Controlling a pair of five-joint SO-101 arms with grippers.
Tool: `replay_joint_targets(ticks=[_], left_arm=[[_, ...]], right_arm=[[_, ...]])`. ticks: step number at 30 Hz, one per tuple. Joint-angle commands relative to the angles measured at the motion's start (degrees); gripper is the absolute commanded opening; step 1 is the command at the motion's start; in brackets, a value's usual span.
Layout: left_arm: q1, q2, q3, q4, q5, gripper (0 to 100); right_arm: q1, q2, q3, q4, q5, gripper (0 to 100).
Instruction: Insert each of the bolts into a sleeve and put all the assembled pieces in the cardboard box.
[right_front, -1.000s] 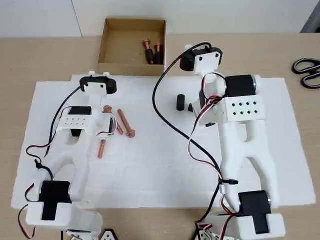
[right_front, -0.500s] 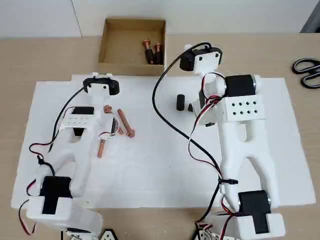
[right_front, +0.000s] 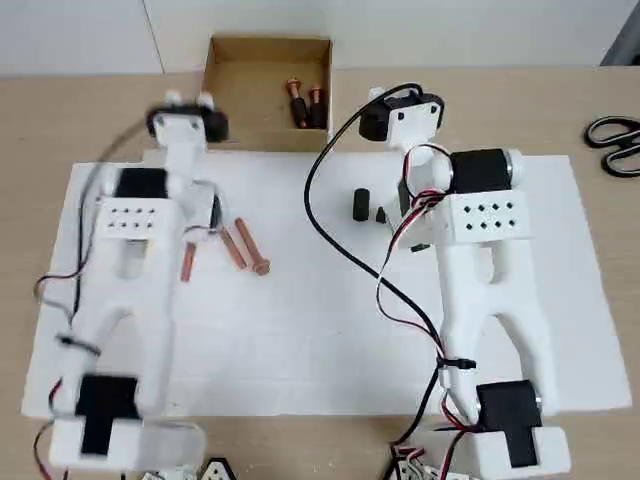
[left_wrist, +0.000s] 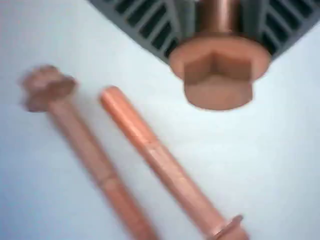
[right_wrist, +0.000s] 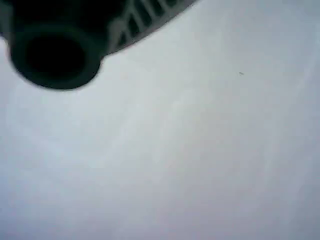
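My left gripper (left_wrist: 218, 22) is shut on a copper bolt (left_wrist: 218, 75), whose hex head points at the camera; in the high view this bolt (right_front: 188, 262) hangs under the raised left arm. Two more copper bolts (right_front: 232, 246) (right_front: 253, 248) lie side by side on the white mat, also seen as one bolt (left_wrist: 85, 150) and its neighbour (left_wrist: 165, 167) in the left wrist view. My right gripper (right_wrist: 60, 25) is shut on a black sleeve (right_wrist: 55, 57), open end toward the camera. Another black sleeve (right_front: 361, 204) lies on the mat beside the right gripper (right_front: 388, 214).
The cardboard box (right_front: 225, 90) stands at the back centre and holds two bolts fitted in sleeves (right_front: 305, 104). The white mat (right_front: 320, 330) covers most of the table. Scissors (right_front: 614, 132) lie at the far right edge.
The left arm has risen and swung left and back, carrying a bolt up off the mat. The right arm has stayed still.
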Motion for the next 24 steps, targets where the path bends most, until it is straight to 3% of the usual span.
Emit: replay_joint_targets(ticks=[1,8,10,13,15,20,24], left_arm=[[4.0,-11.9,-4.4,6.1,-0.2,1],[11.4,-26.6,-3.0,10.9,0.2,1],[11.4,-29.5,0.7,7.0,2.4,1],[10.3,-33.8,10.2,-2.7,11.5,1],[10.5,-36.7,16.9,-10.5,16.1,1],[12.3,-44.0,32.4,-28.8,16.7,1],[12.0,-50.3,40.4,-35.1,16.5,1]], right_arm=[[0.3,-6.9,-4.0,0.9,-0.3,0.4],[0.4,-25.6,-2.9,0.9,-0.4,0.4],[0.3,-31.2,1.1,0.9,-0.4,0.4],[0.6,-38.9,11.3,-0.7,-0.4,0.4],[0.6,-43.4,20.3,-6.3,-0.4,0.5],[0.3,-51.1,44.9,-31.3,-0.5,0.4],[0.3,-55.3,62.2,-48.8,-0.5,0.4]])
